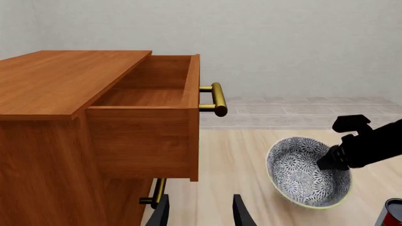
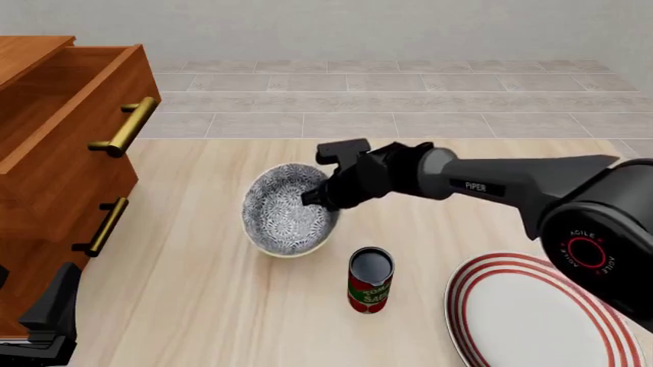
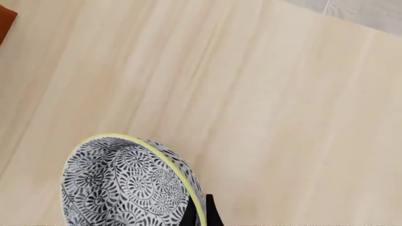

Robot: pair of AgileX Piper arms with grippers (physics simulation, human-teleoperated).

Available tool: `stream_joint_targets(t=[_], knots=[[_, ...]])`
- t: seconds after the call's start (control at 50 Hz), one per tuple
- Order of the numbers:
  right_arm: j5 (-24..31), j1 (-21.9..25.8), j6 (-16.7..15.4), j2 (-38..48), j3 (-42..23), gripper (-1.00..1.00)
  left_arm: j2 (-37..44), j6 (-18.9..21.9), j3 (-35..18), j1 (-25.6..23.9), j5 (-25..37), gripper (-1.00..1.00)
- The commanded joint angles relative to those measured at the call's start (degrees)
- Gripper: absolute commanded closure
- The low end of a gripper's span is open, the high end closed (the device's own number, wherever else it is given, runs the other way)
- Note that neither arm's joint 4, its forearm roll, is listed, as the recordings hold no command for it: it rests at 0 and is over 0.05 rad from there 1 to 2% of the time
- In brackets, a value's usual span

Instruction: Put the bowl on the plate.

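Observation:
The grey-and-white floral bowl with a yellowish rim sits tilted over the table's middle, its opening turned toward the left. My right gripper is shut on the bowl's right rim; in the right wrist view the bowl has its rim pinched between the fingers of the right gripper. The left wrist view shows the same bowl and right gripper. The white plate with red rings lies at the near right. My left gripper stands open and holds nothing near the cabinet.
A red-labelled can stands upright between bowl and plate, close to the bowl's near side. A wooden cabinet with brass handles fills the left, its top drawer pulled open. A tiled floor lies beyond the table's far edge.

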Motion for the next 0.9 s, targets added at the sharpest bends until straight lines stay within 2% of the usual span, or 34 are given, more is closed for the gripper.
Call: stream_joint_targets(t=[0.02, 0.52, 0.9], knots=[[0.76, -0.1, 0.57, -1.91, -0.5, 1.0, 0.0, 0.0, 0.0, 0.0, 0.0, -1.0], [2.32, -0.65, 0.19, -6.43, -1.36, 1.0, 0.0, 0.0, 0.0, 0.0, 0.0, -1.0], [1.16, -3.49, 0.52, -13.87, 3.86, 1.0, 0.0, 0.0, 0.0, 0.0, 0.0, -1.0]])
